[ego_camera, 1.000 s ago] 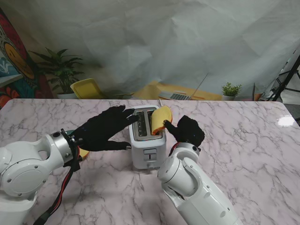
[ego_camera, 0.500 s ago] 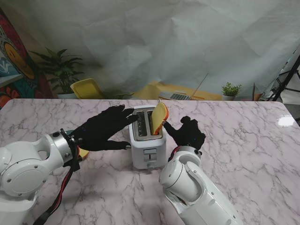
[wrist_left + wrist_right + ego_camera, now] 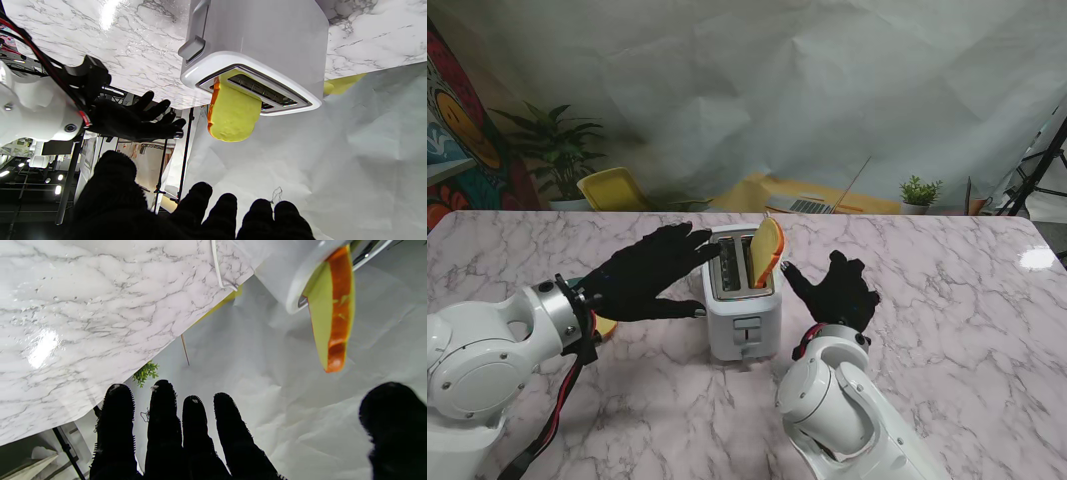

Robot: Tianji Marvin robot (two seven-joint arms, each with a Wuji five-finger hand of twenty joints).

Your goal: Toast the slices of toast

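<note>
Left hand [image 3: 649, 275]: black-gloved, raised beside the left flank of the toaster, palm turned toward the appliance. Fingers are spread and extended; the fingertips [image 3: 699, 243] reach over the left top edge of the toaster. Whether they actually touch the casing cannot be told from the stand view. The hand holds nothing. In the left wrist view the fingertips [image 3: 227, 206] appear apart and clear of the toaster, with open space between them and the slice.

A yellow-orange item [image 3: 605, 327] lies on the marble table [image 3: 947, 290] just behind the left wrist, mostly hidden by the arm; its identity cannot be confirmed.

Toaster [image 3: 741, 318]: white, two-slot, standing upright on the table between the two hands, lever side facing me. The left slot [image 3: 727, 266] shows nothing in it. The right slot contains one toast slice [image 3: 765, 252], yellow face with an orange crust, standing upright and tilted slightly, roughly half of it projecting above the slot rim. The left wrist view confirms the slice [image 3: 232, 113] is seated in the slot; the right wrist view shows its crust edge [image 3: 337, 306].

Right hand [image 3: 835, 291]: black-gloved, just to the right of the toaster, fingers spread and empty. The thumb [image 3: 793, 277] points toward the slice but stands apart from it. No contact with toaster or slice.
</note>
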